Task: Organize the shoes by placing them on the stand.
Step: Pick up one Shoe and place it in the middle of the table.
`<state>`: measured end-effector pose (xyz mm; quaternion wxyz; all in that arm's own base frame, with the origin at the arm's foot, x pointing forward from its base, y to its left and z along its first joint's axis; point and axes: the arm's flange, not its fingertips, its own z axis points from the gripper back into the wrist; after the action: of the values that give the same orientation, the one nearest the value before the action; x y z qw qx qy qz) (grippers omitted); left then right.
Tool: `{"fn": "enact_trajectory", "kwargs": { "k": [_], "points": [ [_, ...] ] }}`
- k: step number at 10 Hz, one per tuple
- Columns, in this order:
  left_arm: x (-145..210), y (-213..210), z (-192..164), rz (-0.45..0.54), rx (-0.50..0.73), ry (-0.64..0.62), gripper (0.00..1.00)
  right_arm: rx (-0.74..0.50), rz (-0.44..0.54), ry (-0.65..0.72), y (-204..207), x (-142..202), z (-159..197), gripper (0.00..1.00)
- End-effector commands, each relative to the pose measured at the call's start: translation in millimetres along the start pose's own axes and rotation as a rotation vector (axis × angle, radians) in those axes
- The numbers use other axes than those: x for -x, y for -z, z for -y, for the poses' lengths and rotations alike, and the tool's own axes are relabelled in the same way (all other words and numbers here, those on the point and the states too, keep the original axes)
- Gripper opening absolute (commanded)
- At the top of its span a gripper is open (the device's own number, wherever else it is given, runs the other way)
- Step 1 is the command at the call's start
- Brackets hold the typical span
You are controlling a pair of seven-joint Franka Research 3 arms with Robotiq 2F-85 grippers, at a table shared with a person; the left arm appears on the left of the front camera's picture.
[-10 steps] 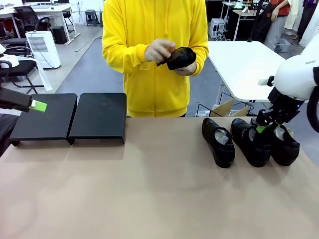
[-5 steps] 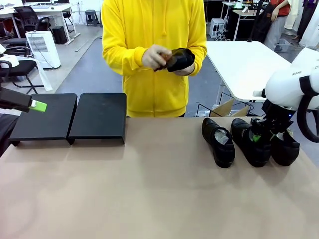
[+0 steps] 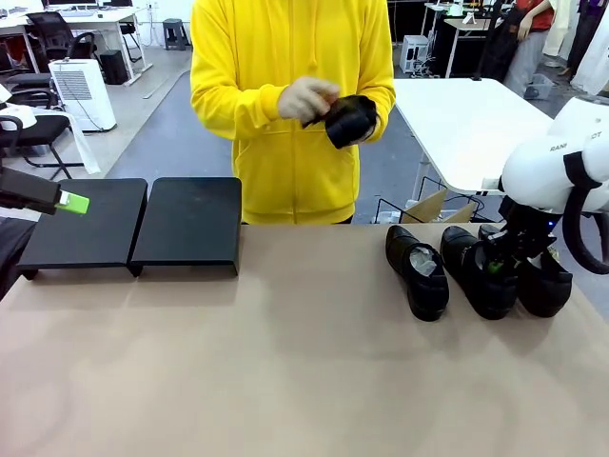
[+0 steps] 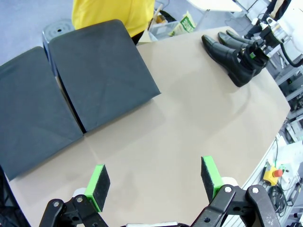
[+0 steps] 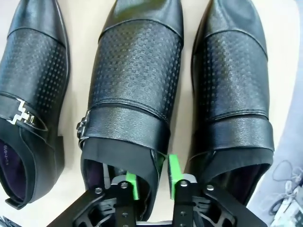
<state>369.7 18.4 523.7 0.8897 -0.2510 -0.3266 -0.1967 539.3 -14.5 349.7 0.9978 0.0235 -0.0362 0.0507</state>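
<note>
Three black glossy shoes lie side by side on the table's right: one on the left [image 3: 419, 271], a middle shoe [image 3: 479, 273] [image 5: 135, 80], and one on the right [image 3: 545, 283]. My right gripper [image 3: 494, 263] [image 5: 150, 178] is down at the middle shoe's opening. One green pad is inside, one outside, still closing on its side wall. A person in a yellow hoodie holds a fourth shoe [image 3: 348, 118] in both hands above the far edge. The black two-panel stand [image 3: 143, 224] [image 4: 99, 75] sits at far left. My left gripper [image 3: 67, 202] [image 4: 154, 182] hovers open near it.
Bare tan tabletop [image 3: 285, 362] stretches between the stand and the shoes. A white table [image 3: 466, 114] stands behind on the right, with a cardboard box [image 3: 428, 205] below it. Office chairs and a white unit [image 3: 84, 90] are at far left.
My right gripper dropped lower onto the middle shoe and its jaws narrowed on the wall. The person's hands shifted on the held shoe. The left arm stayed still.
</note>
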Motion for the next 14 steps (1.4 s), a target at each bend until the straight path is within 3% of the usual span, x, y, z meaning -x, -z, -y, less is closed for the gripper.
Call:
{"fn": "enact_trajectory", "kwargs": {
  "k": [1, 5, 7, 11, 13, 14],
  "points": [
    [-0.1, -1.0, -1.3, 0.010, 0.019, 0.011, 1.00, 0.028, -0.025, 0.028, 1.7, -6.0, -1.7, 0.00],
    [-0.1, -1.0, -1.3, 0.010, 0.019, 0.011, 1.00, 0.018, -0.052, 0.020, 9.5, -5.0, -1.7, 0.00],
    [-0.1, -1.0, -1.3, 0.010, 0.019, 0.011, 1.00, -0.012, 0.077, 0.022, -43.6, 23.6, -7.1, 0.00],
    [-0.1, -1.0, -1.3, 0.010, 0.019, 0.011, 1.00, -0.046, 0.350, -0.114, -152.8, 123.4, -45.8, 0.00],
    [-0.1, -1.0, -1.3, 0.010, 0.019, 0.011, 1.00, -0.115, 0.371, -0.208, -165.6, 155.8, -71.0, 0.00],
    [-0.1, -1.0, -1.3, 0.010, 0.019, 0.011, 1.00, -0.012, 0.328, -0.095, -163.9, 121.3, -49.9, 0.00]
  ]
}}
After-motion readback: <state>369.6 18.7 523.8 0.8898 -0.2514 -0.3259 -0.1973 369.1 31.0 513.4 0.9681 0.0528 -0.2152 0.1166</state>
